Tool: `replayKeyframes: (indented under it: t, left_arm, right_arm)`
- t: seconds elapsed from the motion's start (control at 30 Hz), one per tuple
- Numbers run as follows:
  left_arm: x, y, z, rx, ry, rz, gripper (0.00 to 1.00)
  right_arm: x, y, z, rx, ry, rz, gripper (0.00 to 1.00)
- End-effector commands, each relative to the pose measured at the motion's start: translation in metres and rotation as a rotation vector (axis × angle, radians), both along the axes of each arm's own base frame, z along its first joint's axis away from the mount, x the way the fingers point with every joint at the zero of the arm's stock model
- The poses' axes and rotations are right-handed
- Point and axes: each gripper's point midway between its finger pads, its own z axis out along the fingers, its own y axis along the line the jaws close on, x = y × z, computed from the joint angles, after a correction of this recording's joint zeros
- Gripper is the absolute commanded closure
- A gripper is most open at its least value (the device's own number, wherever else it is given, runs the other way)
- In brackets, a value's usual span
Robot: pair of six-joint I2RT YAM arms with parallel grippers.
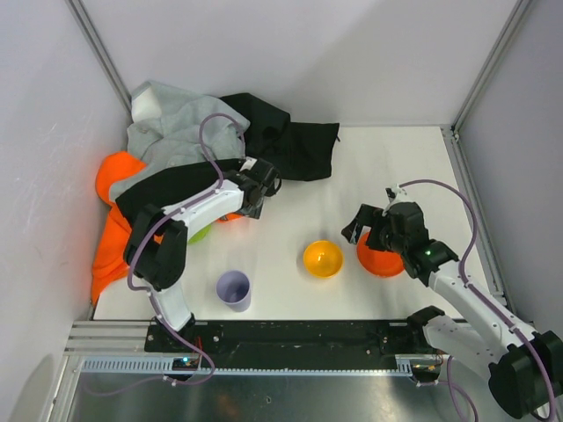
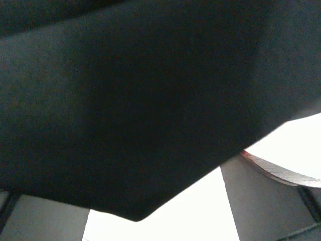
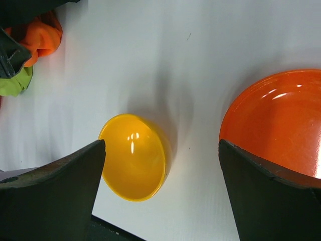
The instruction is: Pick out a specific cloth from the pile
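Observation:
The pile (image 1: 185, 149) of grey, black and bright orange garments lies at the back left. Only a small lime-green bit of the cloth (image 1: 201, 233) shows, under the left forearm; in the right wrist view the cloth (image 3: 15, 83) peeks out beside orange fabric. My left gripper (image 1: 268, 189) hangs at the pile's right edge. Black fabric fills most of the left wrist view, and the left gripper (image 2: 150, 201) stands open, its grey fingers (image 2: 261, 201) wide apart with nothing between them. My right gripper (image 1: 368, 230) (image 3: 160, 150) is open above the table between two bowls.
A yellow bowl (image 1: 323, 258) (image 3: 135, 158) and an orange bowl (image 1: 380, 259) (image 3: 281, 120) sit at the front middle and right. A purple cup (image 1: 233, 288) stands near the front edge. Walls close the table on the left, back and right.

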Motion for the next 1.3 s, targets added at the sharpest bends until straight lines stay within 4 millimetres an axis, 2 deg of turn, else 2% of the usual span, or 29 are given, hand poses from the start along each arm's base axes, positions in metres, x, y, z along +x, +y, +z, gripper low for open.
replayKeyframes:
  t: [0.0, 0.2, 0.27, 0.53, 0.67, 0.7, 0.77, 0.9, 1.0, 1.27]
  left_arm:
    - [0.023, 0.01, 0.013, 0.019, -0.043, 0.016, 0.0]
    - [0.028, 0.023, 0.001, 0.012, 0.002, 0.028, 0.01]
    - [0.027, 0.026, -0.002, -0.003, 0.018, 0.026, 0.06]
    - [0.024, 0.035, -0.001, -0.048, 0.036, 0.012, 0.52]
    - [0.024, 0.035, 0.002, -0.084, 0.043, -0.004, 0.89]
    - [0.024, 0.036, 0.004, -0.089, 0.041, -0.004, 0.94]
    - [0.025, 0.038, 0.01, -0.099, 0.026, -0.001, 0.98]
    - [0.028, 0.043, 0.029, -0.116, -0.023, 0.007, 0.99]
    - [0.032, 0.047, 0.053, -0.136, -0.085, 0.016, 0.99]
    - [0.047, 0.05, 0.143, -0.272, -0.324, 0.045, 0.99]
  right_arm:
    - [0.007, 0.003, 0.007, 0.014, -0.038, 0.016, 0.01]
    - [0.01, 0.003, 0.008, 0.025, -0.042, 0.019, 0.01]
    - [0.01, 0.004, 0.008, 0.028, -0.042, 0.02, 0.01]
    - [0.011, 0.008, 0.007, 0.048, -0.031, 0.026, 0.01]
    - [0.013, 0.01, 0.008, 0.056, -0.036, 0.03, 0.01]
    - [0.014, 0.011, 0.008, 0.058, -0.037, 0.03, 0.01]
    - [0.014, 0.011, 0.008, 0.058, -0.038, 0.032, 0.01]
    - [0.014, 0.011, 0.009, 0.061, -0.038, 0.028, 0.01]
    - [0.015, 0.012, 0.01, 0.063, -0.042, 0.03, 0.01]
    - [0.018, 0.019, 0.013, 0.086, -0.057, 0.057, 0.01]
